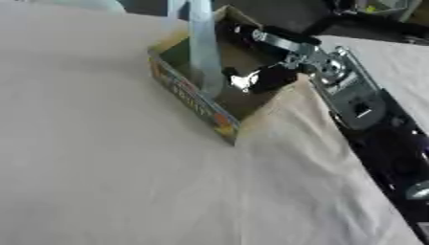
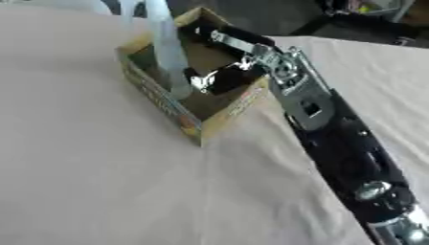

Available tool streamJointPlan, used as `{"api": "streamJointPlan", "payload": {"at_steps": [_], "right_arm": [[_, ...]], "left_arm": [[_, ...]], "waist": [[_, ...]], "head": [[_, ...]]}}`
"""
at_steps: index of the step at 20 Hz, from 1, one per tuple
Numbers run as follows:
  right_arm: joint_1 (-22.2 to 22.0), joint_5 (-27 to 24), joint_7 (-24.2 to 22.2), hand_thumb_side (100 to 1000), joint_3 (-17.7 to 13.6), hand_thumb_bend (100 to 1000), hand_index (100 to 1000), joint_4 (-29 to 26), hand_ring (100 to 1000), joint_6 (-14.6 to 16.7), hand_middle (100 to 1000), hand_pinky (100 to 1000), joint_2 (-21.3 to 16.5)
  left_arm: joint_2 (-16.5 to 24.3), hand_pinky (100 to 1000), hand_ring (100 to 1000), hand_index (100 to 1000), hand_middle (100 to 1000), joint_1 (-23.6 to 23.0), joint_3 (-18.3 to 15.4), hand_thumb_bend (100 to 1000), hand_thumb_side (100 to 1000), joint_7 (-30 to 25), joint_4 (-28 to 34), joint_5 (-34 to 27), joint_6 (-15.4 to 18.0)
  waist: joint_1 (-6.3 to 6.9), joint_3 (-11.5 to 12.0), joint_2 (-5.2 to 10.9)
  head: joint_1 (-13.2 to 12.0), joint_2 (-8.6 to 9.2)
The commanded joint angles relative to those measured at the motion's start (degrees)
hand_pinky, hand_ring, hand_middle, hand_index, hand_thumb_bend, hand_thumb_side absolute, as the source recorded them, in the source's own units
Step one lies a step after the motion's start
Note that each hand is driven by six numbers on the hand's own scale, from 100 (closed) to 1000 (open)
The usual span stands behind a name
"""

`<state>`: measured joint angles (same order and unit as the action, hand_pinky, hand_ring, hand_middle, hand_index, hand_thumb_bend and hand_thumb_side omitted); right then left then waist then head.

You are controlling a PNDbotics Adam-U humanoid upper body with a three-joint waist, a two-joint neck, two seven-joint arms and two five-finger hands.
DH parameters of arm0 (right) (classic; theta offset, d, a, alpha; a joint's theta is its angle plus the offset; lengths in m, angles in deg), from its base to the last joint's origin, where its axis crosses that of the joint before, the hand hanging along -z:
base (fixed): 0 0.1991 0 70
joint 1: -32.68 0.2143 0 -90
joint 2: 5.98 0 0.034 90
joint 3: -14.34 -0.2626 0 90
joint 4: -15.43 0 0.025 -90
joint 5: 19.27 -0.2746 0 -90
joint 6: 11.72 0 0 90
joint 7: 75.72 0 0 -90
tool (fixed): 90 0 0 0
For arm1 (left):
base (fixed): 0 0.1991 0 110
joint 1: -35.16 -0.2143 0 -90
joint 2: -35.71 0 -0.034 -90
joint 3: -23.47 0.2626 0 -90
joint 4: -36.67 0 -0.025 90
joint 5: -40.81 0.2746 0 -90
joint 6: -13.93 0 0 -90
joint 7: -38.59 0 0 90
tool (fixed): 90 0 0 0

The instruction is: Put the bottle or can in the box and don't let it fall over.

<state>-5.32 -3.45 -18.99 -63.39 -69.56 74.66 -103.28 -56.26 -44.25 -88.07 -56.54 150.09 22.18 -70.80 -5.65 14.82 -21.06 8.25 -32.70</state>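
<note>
An open cardboard box (image 1: 194, 103) with a colourful printed side sits on the cloth-covered table (image 1: 100, 158). A tall clear, pale blue bottle (image 1: 204, 48) stands upright inside it, near the left wall. My right arm comes in from the lower right, and my right hand (image 1: 272, 72) reaches over the box's right rim into the box, just right of the bottle. Its fingers (image 2: 220, 38) are spread apart beside the bottle, and one tip lies close to the bottle's lower part. I cannot tell whether it touches. My left hand shows in no view.
The beige cloth covers the table to the left of the box and in front of it. The same cloth continues at the right, beyond my arm. Dark furniture and clutter (image 2: 368, 14) stand at the far edge.
</note>
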Motion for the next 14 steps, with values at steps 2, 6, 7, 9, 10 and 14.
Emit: {"api": "streamJointPlan", "payload": {"at_steps": [2,6,7,9,10,14], "right_arm": [[-0.3,-0.5,-1.2,199,-1.2,100,1000,-3.5,1000,-0.8,1000,1000,-2.6],[-1.7,-1.5,-0.9,198,-1.7,100,1000,-5.7,1000,-1.6,1000,1000,-3.7],[-2.1,-1.8,-0.7,198,-1.8,100,1000,-6.3,1000,-1.7,1000,1000,-4.0],[-3.4,-2.8,-0.6,198,-2.0,100,1000,-7.6,1000,-2.1,1000,1000,-5.0],[-4.0,-3.4,-0.3,198,-2.1,100,1000,-8.3,1000,-2.3,1000,1000,-5.6],[-7.7,-6.4,1.9,249,-3.9,100,1000,-12.8,1000,-2.8,1000,1000,-8.4]], "left_arm": [[0.9,1000,1000,707,985,-0.1,-0.8,103,736,0.4,1.2,0.1,0.1],[0.9,1000,1000,707,985,-0.3,-0.9,104,736,0.5,1.2,0.2,0.0],[0.9,1000,1000,707,985,-0.3,-0.9,104,736,0.5,1.2,0.2,0.0],[0.9,1000,1000,707,984,-0.5,-1.0,105,735,0.7,1.2,0.3,0.0],[0.9,1000,1000,707,984,-0.6,-1.1,105,735,0.7,1.2,0.3,0.0],[1.0,1000,1000,707,984,-1.0,-1.2,107,735,1.0,1.2,0.3,-0.1]], "waist": [[0.52,-0.3,1.96],[0.58,-0.9,2.17],[0.59,-1.0,2.23],[0.71,-1.5,2.46],[0.78,-1.8,2.59],[1.16,-3.3,3.22]], "head": [[-0.5,-0.06],[-0.8,-0.21],[-0.9,-0.25],[-1.2,-0.46],[-1.3,-0.58],[-2.4,-0.81]]}}
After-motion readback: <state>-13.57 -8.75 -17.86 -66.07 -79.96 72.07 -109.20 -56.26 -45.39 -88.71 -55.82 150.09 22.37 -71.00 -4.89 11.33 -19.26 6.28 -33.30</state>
